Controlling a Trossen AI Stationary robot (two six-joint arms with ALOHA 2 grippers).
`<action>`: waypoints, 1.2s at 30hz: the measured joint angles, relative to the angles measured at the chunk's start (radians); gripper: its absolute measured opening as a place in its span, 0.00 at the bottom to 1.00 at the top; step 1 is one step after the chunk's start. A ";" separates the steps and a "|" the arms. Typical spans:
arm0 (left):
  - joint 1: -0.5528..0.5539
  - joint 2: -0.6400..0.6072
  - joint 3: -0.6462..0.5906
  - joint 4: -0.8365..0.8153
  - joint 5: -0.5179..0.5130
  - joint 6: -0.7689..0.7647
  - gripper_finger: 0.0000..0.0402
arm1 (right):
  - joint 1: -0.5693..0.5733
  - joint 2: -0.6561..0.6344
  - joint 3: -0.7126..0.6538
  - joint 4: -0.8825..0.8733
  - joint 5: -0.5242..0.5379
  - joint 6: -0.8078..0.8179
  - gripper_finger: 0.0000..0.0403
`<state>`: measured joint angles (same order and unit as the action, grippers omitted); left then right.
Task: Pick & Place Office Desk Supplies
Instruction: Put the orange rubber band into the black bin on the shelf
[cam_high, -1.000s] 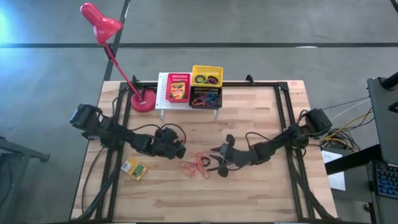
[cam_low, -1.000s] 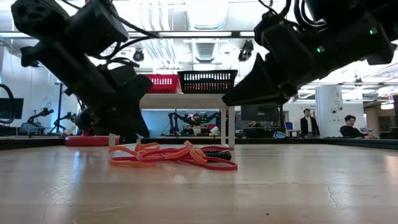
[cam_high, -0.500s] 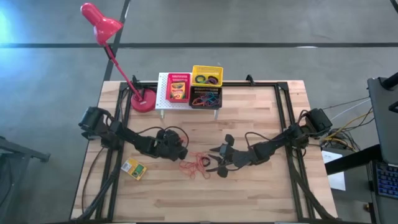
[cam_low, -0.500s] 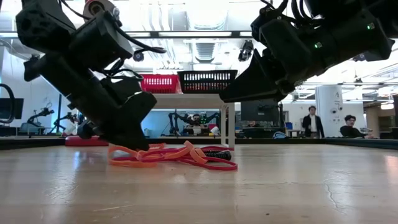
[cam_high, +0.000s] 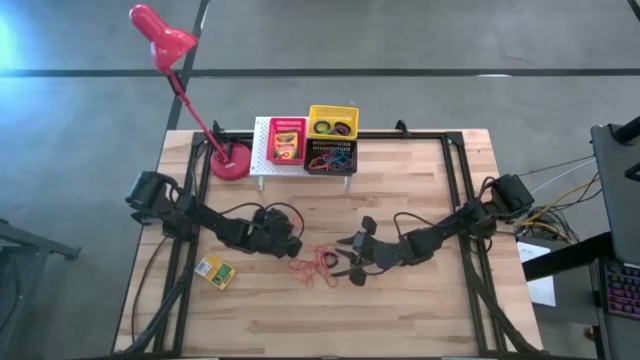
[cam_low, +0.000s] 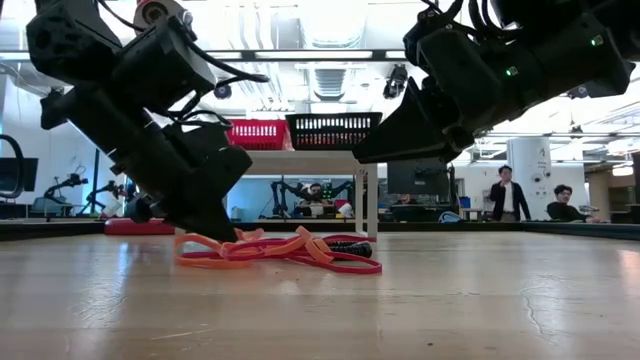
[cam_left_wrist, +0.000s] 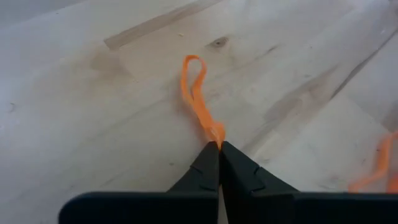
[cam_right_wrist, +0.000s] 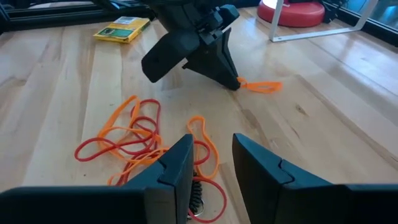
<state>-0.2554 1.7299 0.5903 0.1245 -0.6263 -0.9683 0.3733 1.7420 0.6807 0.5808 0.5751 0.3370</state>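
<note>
Sitting on the white rack beyond both grippers: red basket holding a yellow-and-green box, yellow basket holding rings, black basket holding coloured bands. Left gripper pinching an orange rubber band at the table, lowered and closed since the earlier frames. Right gripper hovering spread over the band pile.

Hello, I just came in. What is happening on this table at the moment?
The robot is sorting desk supplies. The left gripper is down at the table and shut on one orange rubber band, beside the tangle of rubber bands. The right gripper hangs open just above that tangle and holds nothing. A yellow-and-green box lies on the table, away from the baskets. At the back, the red basket, yellow basket and black basket already hold items.
</note>
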 joint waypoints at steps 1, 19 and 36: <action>0.000 -0.003 0.000 0.003 0.006 0.003 0.01 | 0.000 0.000 0.000 0.000 0.000 0.000 0.27; -0.129 -0.130 0.104 0.101 0.162 0.276 0.00 | 0.002 -0.100 0.002 0.006 -0.189 -0.048 0.35; -0.143 -0.130 0.146 0.149 0.186 0.344 0.02 | -0.024 -0.016 0.076 -0.003 -0.171 -0.184 0.47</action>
<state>-0.3985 1.5997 0.7361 0.2733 -0.4400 -0.6243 0.3497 1.7261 0.7571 0.5782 0.4036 0.1528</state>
